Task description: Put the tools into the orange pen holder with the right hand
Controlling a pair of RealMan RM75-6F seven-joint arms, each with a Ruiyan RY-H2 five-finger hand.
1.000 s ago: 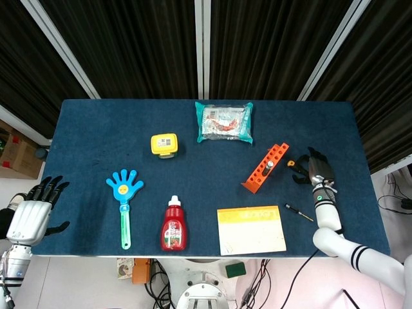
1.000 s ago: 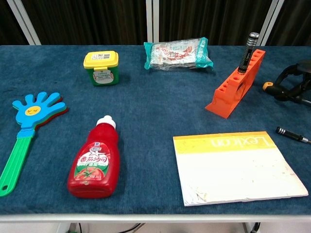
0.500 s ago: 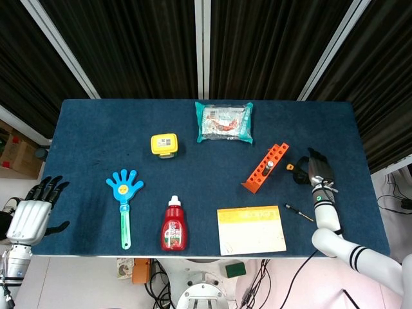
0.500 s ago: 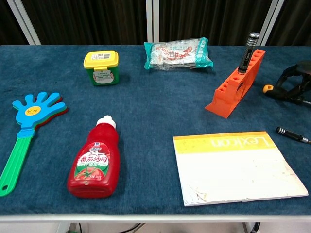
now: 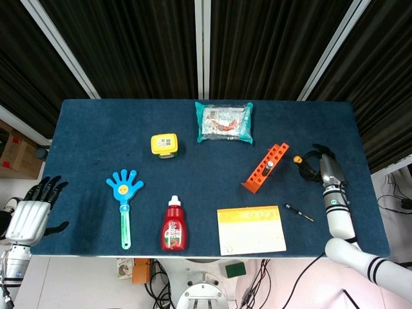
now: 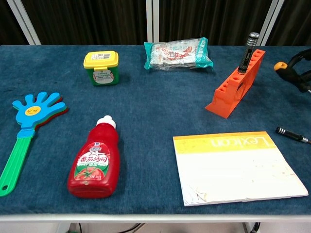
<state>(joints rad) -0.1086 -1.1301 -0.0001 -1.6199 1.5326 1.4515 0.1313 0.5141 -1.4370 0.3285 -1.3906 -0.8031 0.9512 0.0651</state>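
Observation:
The orange pen holder lies slanted on the blue table, right of centre, with one dark tool standing in a slot. My right hand grips an orange-handled tool and holds it above the table, just right of the holder. A thin black tool lies on the table nearer the front edge. My left hand hangs open off the table's left front corner.
A yellow-and-white notebook lies in front of the holder. A ketchup bottle, a blue hand clapper, a yellow-lidded jar and a teal snack packet spread over the table's middle and left.
My right hand has closed on the orange-handled tool and lifted it off the table, moving slightly right. The left hand stays still.

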